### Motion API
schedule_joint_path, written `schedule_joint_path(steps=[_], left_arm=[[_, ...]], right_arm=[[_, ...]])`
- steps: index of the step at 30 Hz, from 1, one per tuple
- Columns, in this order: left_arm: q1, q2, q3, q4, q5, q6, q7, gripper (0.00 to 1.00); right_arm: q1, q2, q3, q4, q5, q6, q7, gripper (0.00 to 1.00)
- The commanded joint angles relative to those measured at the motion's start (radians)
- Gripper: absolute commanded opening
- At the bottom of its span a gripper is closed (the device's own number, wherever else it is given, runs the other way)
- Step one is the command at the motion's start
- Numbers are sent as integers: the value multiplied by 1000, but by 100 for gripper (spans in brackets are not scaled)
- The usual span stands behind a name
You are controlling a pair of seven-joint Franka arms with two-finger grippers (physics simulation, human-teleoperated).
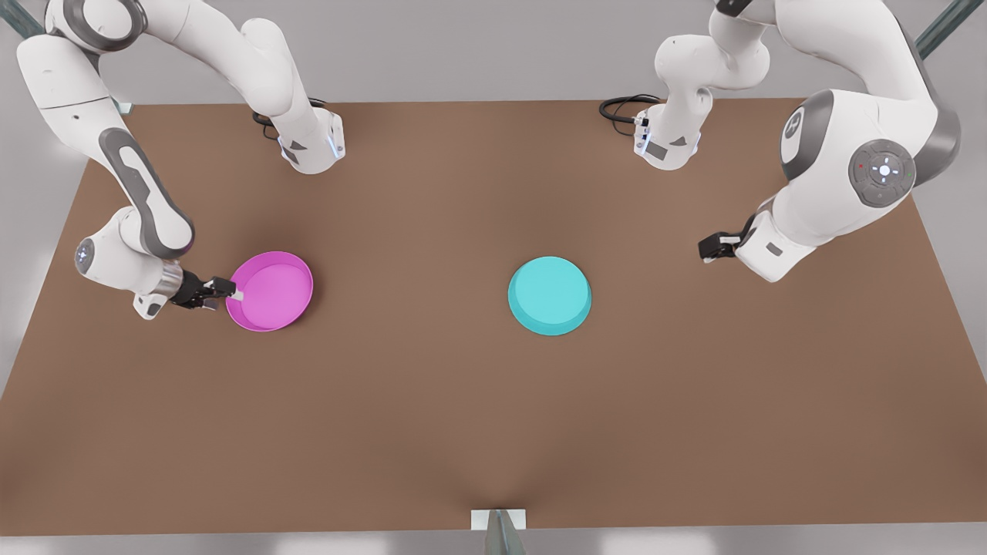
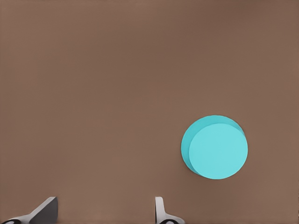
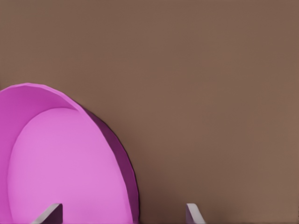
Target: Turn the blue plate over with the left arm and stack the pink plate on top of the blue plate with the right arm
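The blue plate [image 1: 549, 294] lies base-up near the table's middle, and from the left wrist it shows as a plain disc [image 2: 215, 148]. My left gripper [image 1: 713, 247] hangs open well off to the front view's right of it, its fingers [image 2: 161, 212] spread with nothing between them. The pink plate [image 1: 271, 290] sits rim-up at the front view's left. My right gripper [image 1: 224, 294] is at that plate's left edge, open. In the right wrist view the pink plate's [image 3: 65, 168] rim passes between the spread fingers [image 3: 194, 213].
The brown table [image 1: 432, 416] has wide bare room between and in front of the plates. Both arm bases [image 1: 312, 142] stand along the back edge, with black cables [image 1: 621, 106] beside them. A small bracket [image 1: 498, 520] sits at the front edge.
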Motion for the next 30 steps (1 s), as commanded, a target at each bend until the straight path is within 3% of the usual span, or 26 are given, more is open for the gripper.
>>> schedule_joint_path(steps=[1, 3, 4, 11, 19, 28, 30], left_arm=[[0, 0, 0, 0, 0, 2, 0, 100], [-2, 1, 0, 0, 0, -1, -2, 100], [-2, 0, 0, 0, 0, 0, -2, 100], [-3, 1, 0, 0, 0, 8, -2, 100], [-3, 14, 0, 2, 0, 6, -2, 100], [-3, 14, 0, 2, 0, 6, -2, 100], [-3, 14, 0, 2, 0, 5, -2, 100]], right_arm=[[0, 0, 0, 0, 0, 0, -1, 88], [0, 0, 0, -3, 0, -2, 0, 86], [0, 0, -2, -9, 2, 0, 2, 80], [1, 17, -6, -28, 0, 23, 28, 79], [8, 15, -6, -29, 0, 23, 28, 36], [8, 15, -6, -28, -38, 21, 29, 32], [9, 15, -6, -28, -49, 21, 28, 21]])
